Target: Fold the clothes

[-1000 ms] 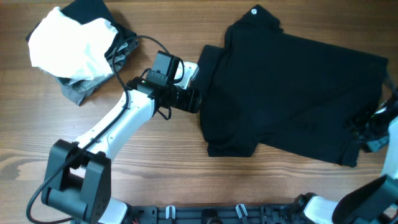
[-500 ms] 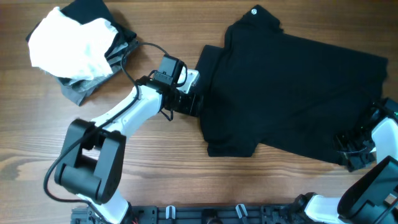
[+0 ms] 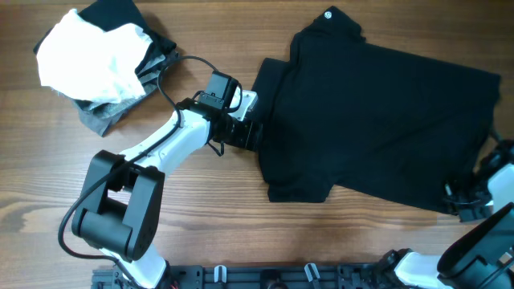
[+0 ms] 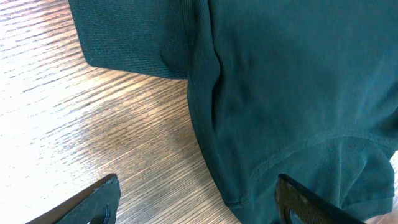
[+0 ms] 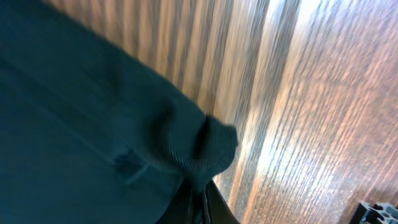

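Note:
A black shirt [image 3: 377, 120] lies spread flat over the right half of the table. My left gripper [image 3: 250, 128] sits at the shirt's left edge, open. In the left wrist view its jaws stand wide apart [image 4: 199, 205], with the hem of the shirt [image 4: 280, 93] lying between them and bare wood under the left finger [image 4: 102, 199]. My right gripper [image 3: 467, 199] is at the shirt's lower right corner. In the right wrist view that gripper [image 5: 200, 199] is shut on a pinched bunch of the shirt's corner [image 5: 199, 146].
A pile of other clothes, a white one [image 3: 88, 56] over grey and black ones [image 3: 120, 16], lies at the back left. The left arm's cable [image 3: 173, 68] loops close to that pile. A black rail [image 3: 281, 277] runs along the table's front edge.
My right gripper moved down along the shirt's right edge to its lower corner and shut on the cloth. The left gripper came down a little at the shirt's left edge and stayed open.

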